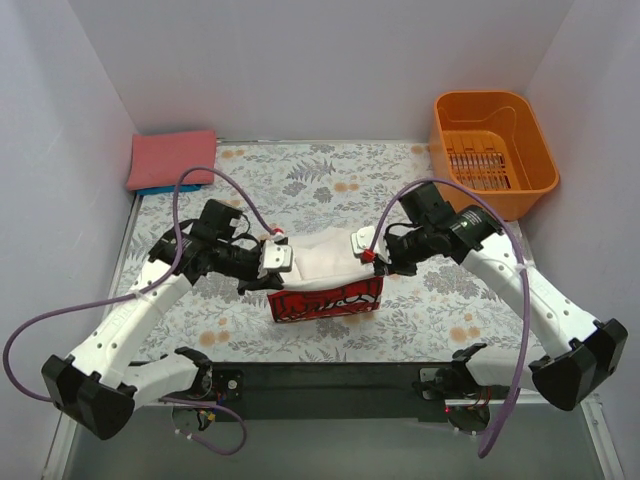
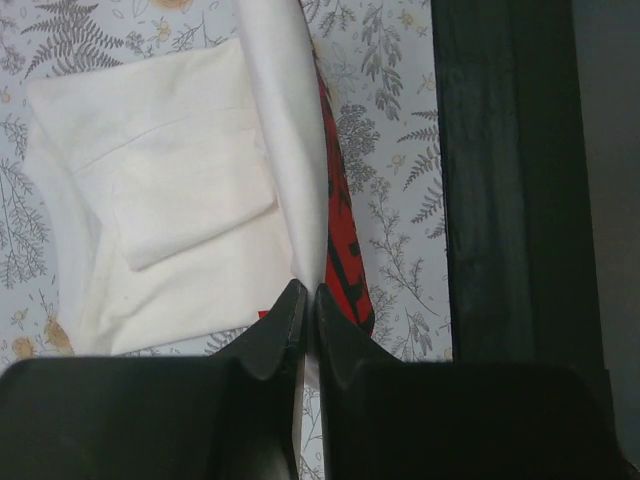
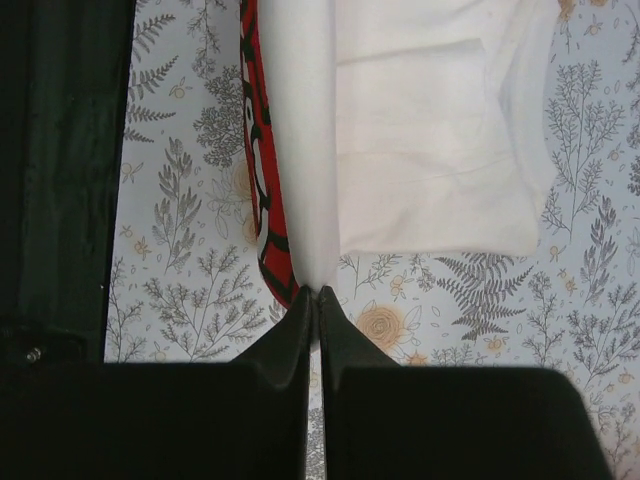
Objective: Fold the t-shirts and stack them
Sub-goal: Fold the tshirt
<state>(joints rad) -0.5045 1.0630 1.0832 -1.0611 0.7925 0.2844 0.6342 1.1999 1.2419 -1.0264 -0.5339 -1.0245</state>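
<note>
Left of the orange basket, nearer the arm bases, the white t-shirt hangs between the left gripper and right gripper, each clamped on an edge, evidently to fold the printed half over, while the salmon-red t-shirt lies folded far left.

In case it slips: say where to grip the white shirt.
Pinch the white shirt at both ends of its lifted fold, left gripper and right gripper coming from the outer sides; that edge is thin and taut, likely easy to clamp.
</note>
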